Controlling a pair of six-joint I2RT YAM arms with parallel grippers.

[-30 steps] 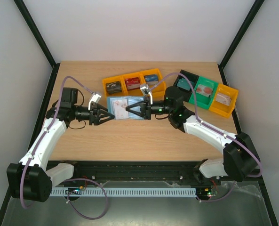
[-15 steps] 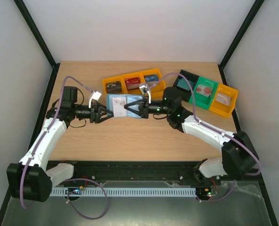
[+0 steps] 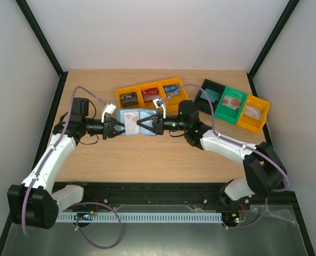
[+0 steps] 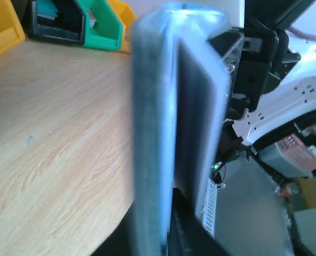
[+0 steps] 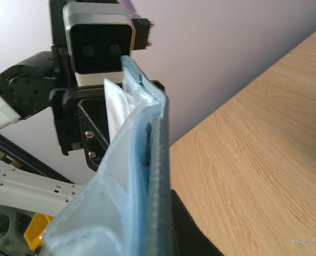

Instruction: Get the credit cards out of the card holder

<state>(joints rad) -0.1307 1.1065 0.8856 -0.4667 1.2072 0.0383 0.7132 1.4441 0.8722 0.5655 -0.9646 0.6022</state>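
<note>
Yellow bins [image 3: 119, 96] just behind card holder [image 3: 132, 121]

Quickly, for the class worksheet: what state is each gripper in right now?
Left gripper: closed on the left edge of the card holder.
Right gripper: closed, holding the card holder.

A pale, light-grained wooden tabletop [image 3: 163, 157] spreads beneath the left gripper [image 3: 114, 128] and the right gripper [image 3: 142, 126], which hang close together above its middle. Beyond the grippers rises a plain white back wall [image 3: 158, 32]. White side walls [image 3: 14, 80] stand well off to the outer side of each gripper. Two black metal frame struts [image 3: 40, 37] slant up from the table's far corners. In front of the grippers, along the table's near edge, runs a black metal rail [image 3: 158, 189]. Nearer still, a white slotted cable duct [image 3: 147, 217] lies over a grey metal floor [image 3: 163, 240]. Soft, even light casts only faint shadows.
</note>
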